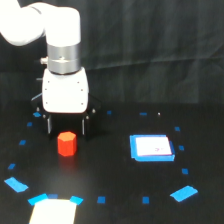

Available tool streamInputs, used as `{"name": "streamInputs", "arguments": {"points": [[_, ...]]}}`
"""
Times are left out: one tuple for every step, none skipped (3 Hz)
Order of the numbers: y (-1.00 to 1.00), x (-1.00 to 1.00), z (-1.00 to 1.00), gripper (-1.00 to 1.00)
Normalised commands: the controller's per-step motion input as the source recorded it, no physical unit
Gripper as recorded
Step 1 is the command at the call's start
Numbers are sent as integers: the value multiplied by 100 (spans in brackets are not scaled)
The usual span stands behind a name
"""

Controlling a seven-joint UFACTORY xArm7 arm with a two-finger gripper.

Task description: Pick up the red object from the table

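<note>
The red object [66, 143], a small red-orange hexagonal block, stands upright on the black table [110, 170] at the exterior view's left. My gripper [66, 133] hangs directly over it from the white arm. Its two black fingers [50, 126] are spread wider than the block, one on each side of the block's top. The gripper is open and nothing is held. Whether the fingertips reach down around the block or sit just behind it cannot be told from this view.
A white square with a blue border [152, 148] lies flat to the exterior view's right of the block. Small blue tape marks [183, 193] ring the table. A pale patch with blue corners [54, 210] sits at the bottom edge. Black cloth hangs behind.
</note>
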Motion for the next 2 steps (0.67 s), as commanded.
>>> {"name": "streamInputs", "arguments": {"points": [[-50, 5, -61, 65], [-42, -10, -56, -18]]}}
